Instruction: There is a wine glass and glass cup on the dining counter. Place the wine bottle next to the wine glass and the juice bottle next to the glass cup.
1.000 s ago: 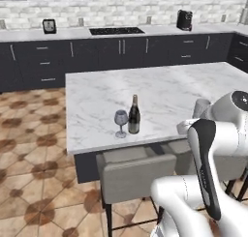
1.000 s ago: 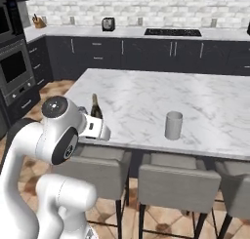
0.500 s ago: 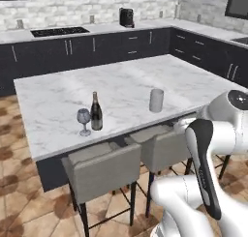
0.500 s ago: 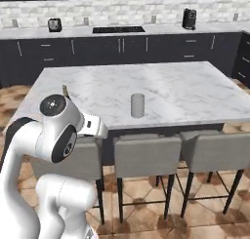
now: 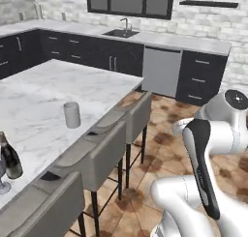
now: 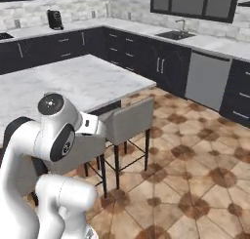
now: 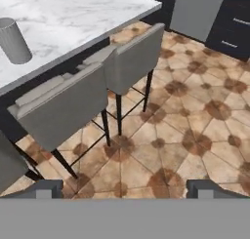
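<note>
The tall dark wine bottle (image 5: 9,157) stands beside what looks like the stemmed wine glass (image 5: 2,179), cropped at the far-left edge. The two-finger gripper (image 7: 124,188) is spread empty over the floor, so the next move is probably finding the juice bottle for the grey cylindrical glass cup (image 5: 71,114).

wine bottle (image 5: 9,159) and wine glass (image 5: 3,182) half cut by the left edge; glass cup (image 7: 13,40) top clipped

The glass cup (image 5: 71,114), a plain translucent grey tumbler, stands upright on the white marble dining counter (image 5: 43,93), up and left of the wide-open gripper (image 7: 125,188). The dark wine bottle (image 5: 9,156) stands upright just beside the wine glass (image 5: 2,175), at the counter's near edge.
</note>
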